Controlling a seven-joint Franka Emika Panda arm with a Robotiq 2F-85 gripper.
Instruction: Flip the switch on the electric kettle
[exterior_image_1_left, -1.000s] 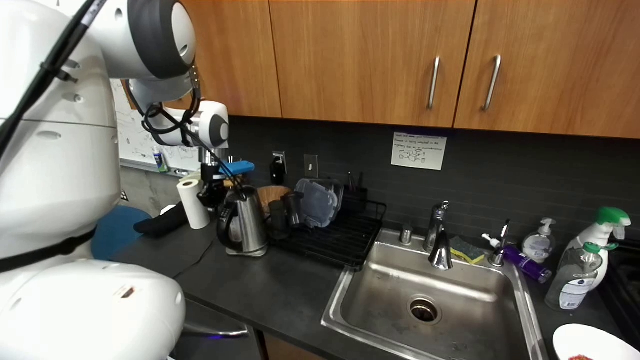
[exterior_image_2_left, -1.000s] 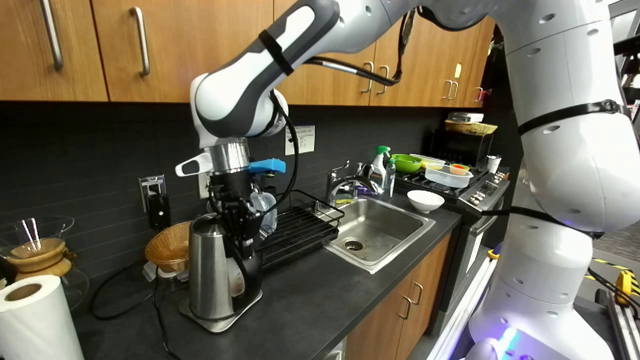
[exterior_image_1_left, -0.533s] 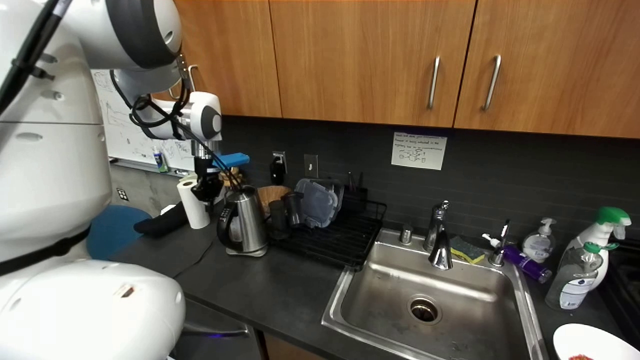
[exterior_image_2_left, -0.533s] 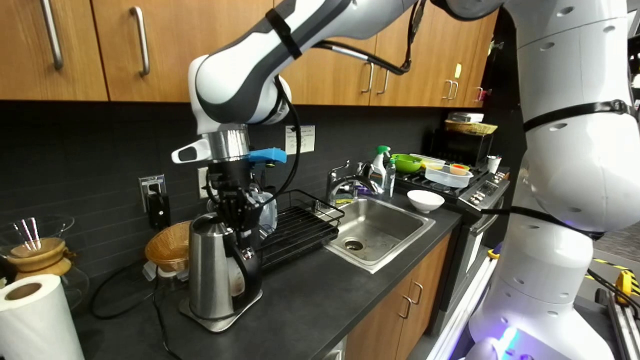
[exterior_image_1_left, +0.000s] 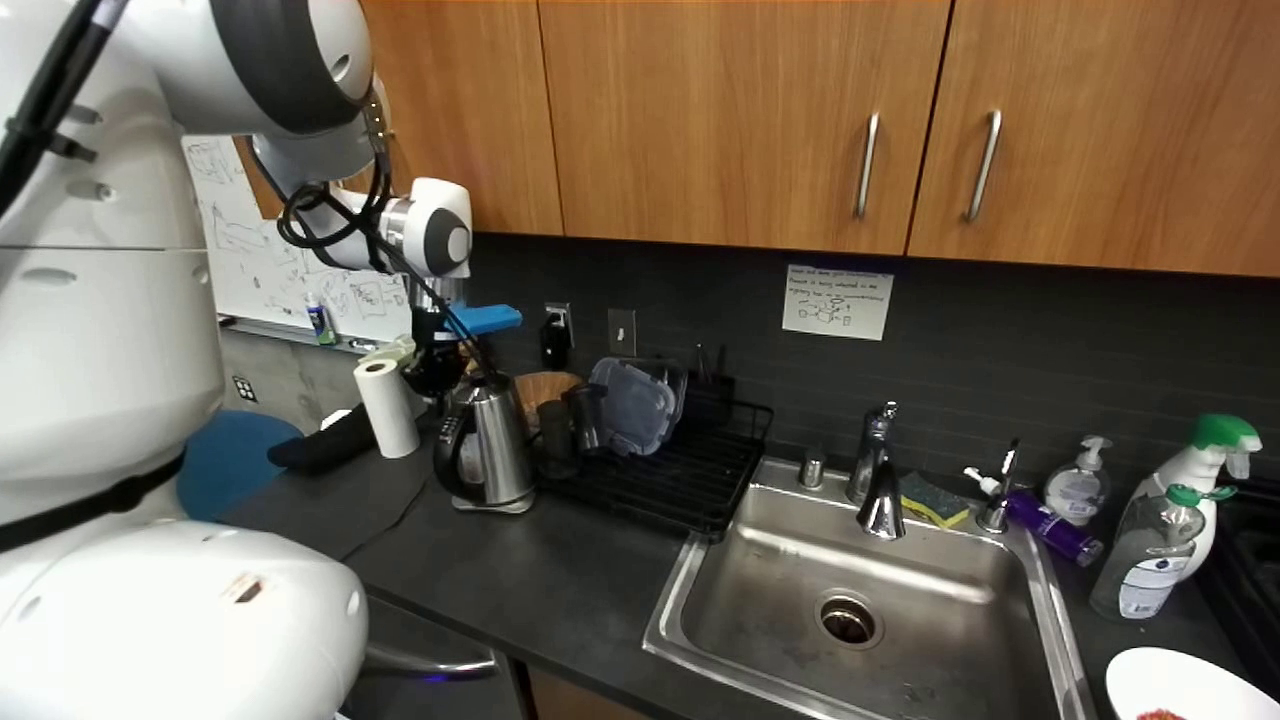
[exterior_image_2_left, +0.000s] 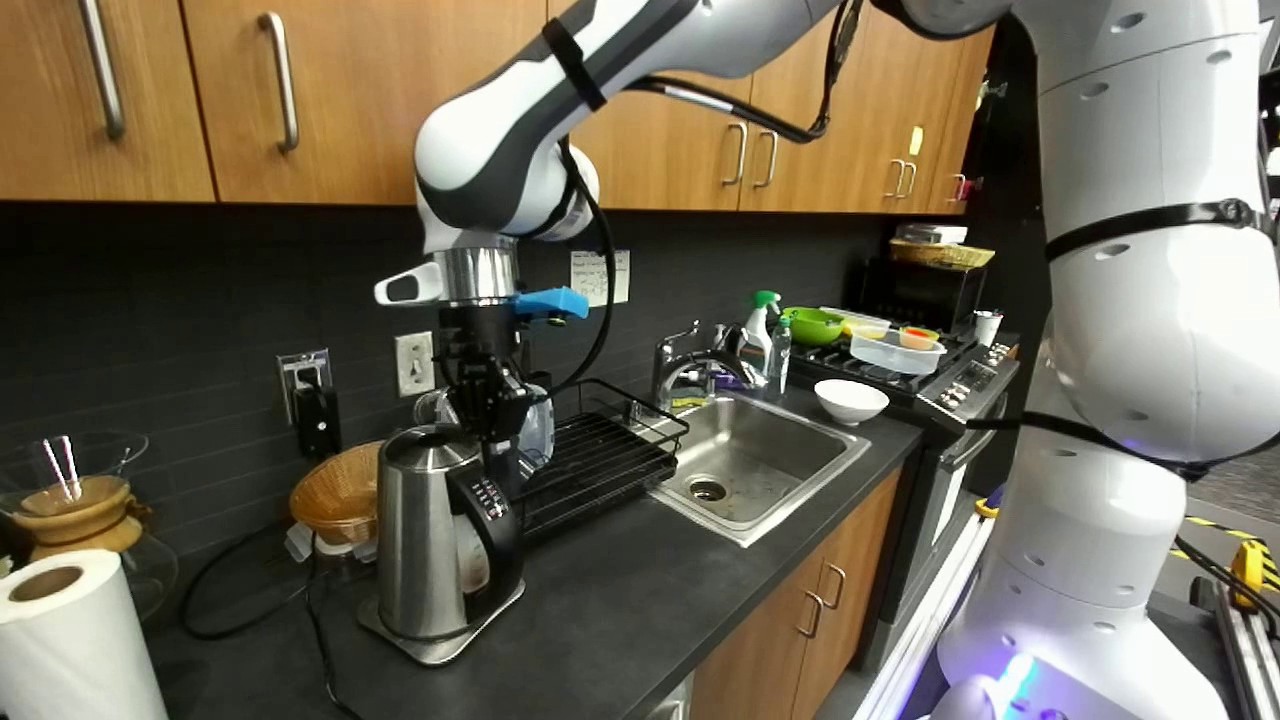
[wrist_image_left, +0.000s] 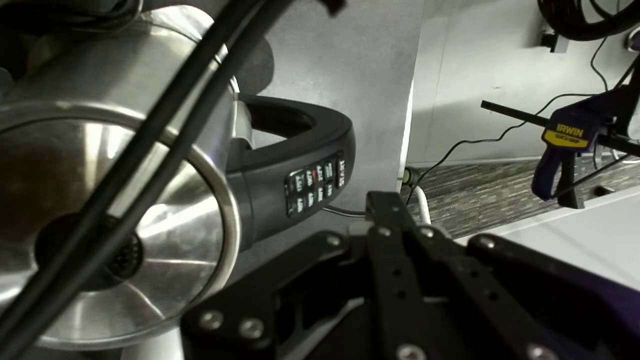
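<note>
The electric kettle (exterior_image_1_left: 503, 445) stands upright on its base on the counter, a shiny steel jug with a dark handle. It also shows in an exterior view (exterior_image_2_left: 415, 540) and from above in the wrist view (wrist_image_left: 185, 262). A panel of several small buttons (wrist_image_left: 315, 182) lies on top of the handle, with a red mark among them; it also shows in an exterior view (exterior_image_2_left: 490, 497). I cannot make out a separate switch. My gripper (wrist_image_left: 387, 200) is shut and empty, beside the handle and apart from the panel. In both exterior views it hangs pointing down (exterior_image_1_left: 433, 378) (exterior_image_2_left: 495, 425) near the kettle's top.
A black dish rack (exterior_image_2_left: 600, 455) with dishes stands behind the kettle, beside the sink (exterior_image_1_left: 850, 560). A paper roll (exterior_image_1_left: 386, 410), a wicker basket (exterior_image_2_left: 345, 490) and a glass carafe (exterior_image_2_left: 85, 520) are close by. Black arm cables (wrist_image_left: 150, 160) cross over the kettle lid.
My gripper has risen a little from low over the kettle handle. The button panel, hidden earlier, now shows fully. The kettle has not moved.
</note>
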